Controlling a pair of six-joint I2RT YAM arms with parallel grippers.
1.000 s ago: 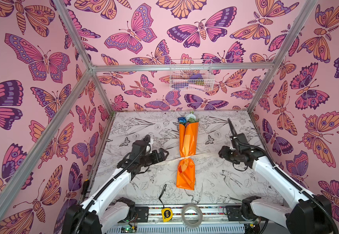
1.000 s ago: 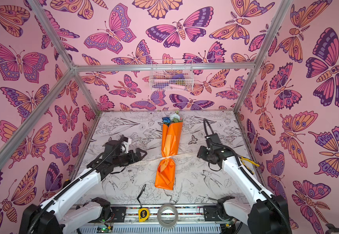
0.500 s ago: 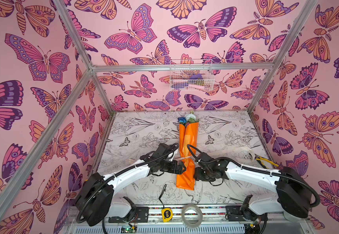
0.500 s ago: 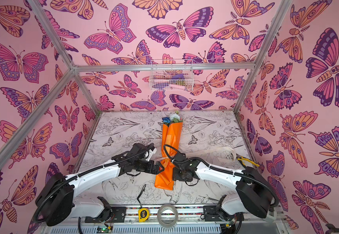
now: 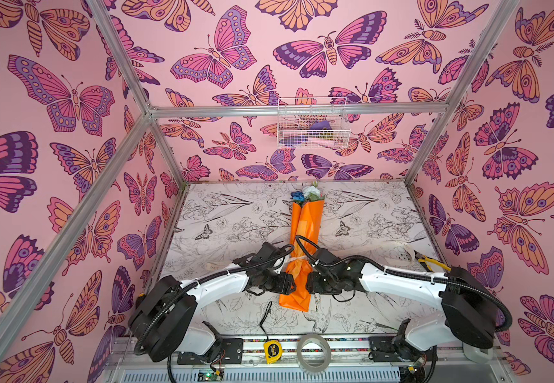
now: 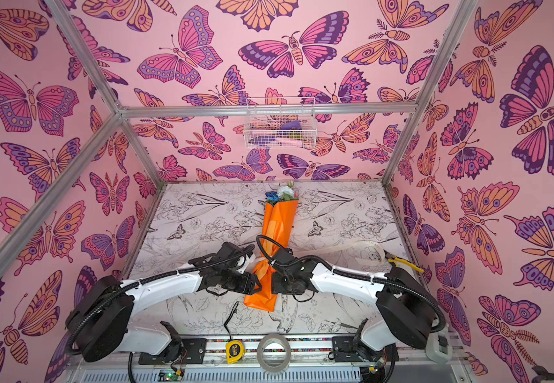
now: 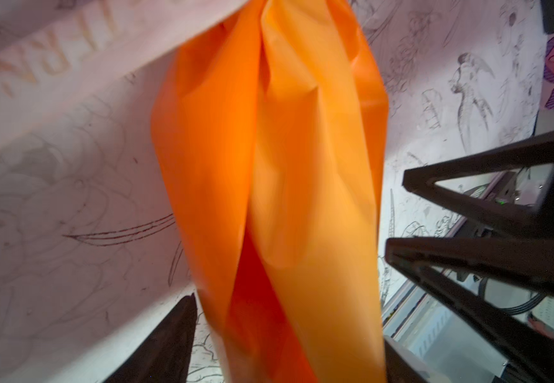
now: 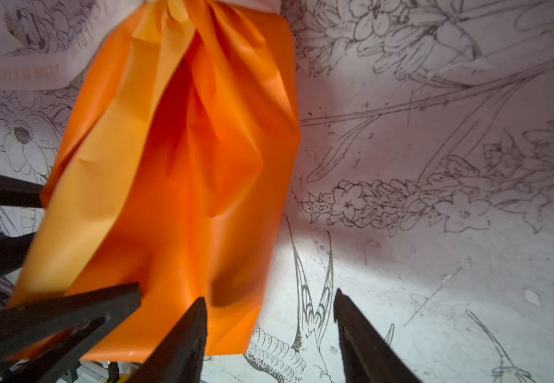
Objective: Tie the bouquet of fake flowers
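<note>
White arms (image 5: 222, 285), black joints (image 5: 166, 318), ribbed cables (image 5: 411, 272)

A cream ribbon (image 8: 20, 71) bears faint gold capitals that seem to read "LOVE IS ETERNAL", seen reversed; the left wrist view shows its large letters "ERNA" (image 7: 47, 56); a yellow tape measure (image 5: 273, 350) carries a "3" on its round label.

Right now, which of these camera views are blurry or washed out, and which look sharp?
Left wrist view: the bouquet is smeared by motion blur and the ribbon near the lens is soft. Right wrist view: sharper, table drawings crisp, with one bright patch of light. Both top views: sharp and evenly lit.
</note>
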